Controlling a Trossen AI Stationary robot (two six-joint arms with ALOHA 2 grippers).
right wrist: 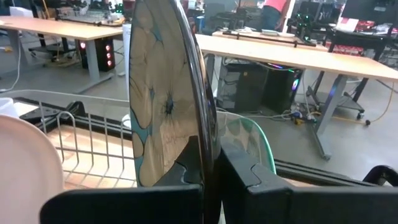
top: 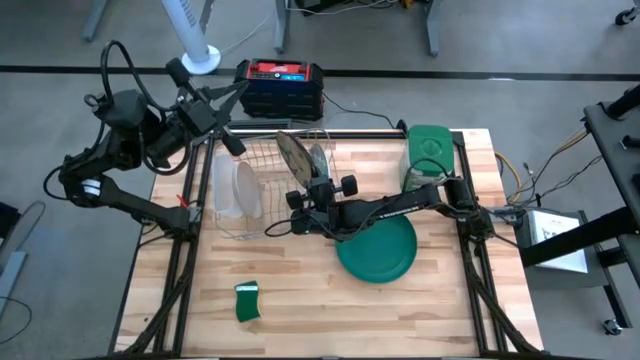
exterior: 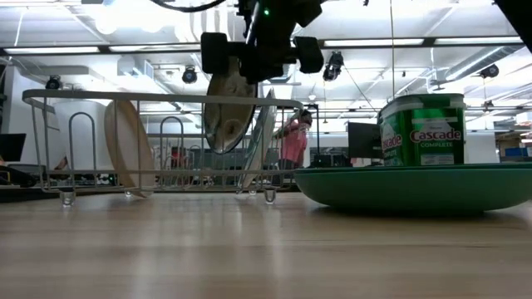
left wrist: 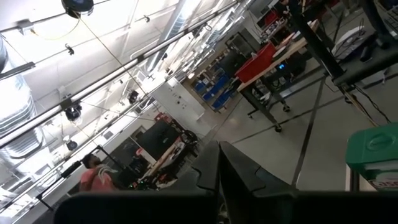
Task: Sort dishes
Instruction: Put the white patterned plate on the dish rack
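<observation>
Nearest the table's front edge lies a small green sponge [top: 247, 301]; farther in, a dark green plate [top: 385, 252] rests flat on the wood; past it, the right gripper [top: 298, 196] pinches the rim of a patterned plate [right wrist: 163, 99], holding it on edge over the wire dish rack [top: 262, 160]; a whitish plate [exterior: 126, 146] stands in the rack's slots; a green canister [exterior: 421, 129] sits toward the back; off the far left corner, the left gripper [top: 236, 141] hangs pressed together, holding nothing.

Dark green plate [top: 378, 250], cream floral-patterned plate [right wrist: 163, 99], green sponge [top: 247, 301], whitish plate [exterior: 126, 148]
</observation>
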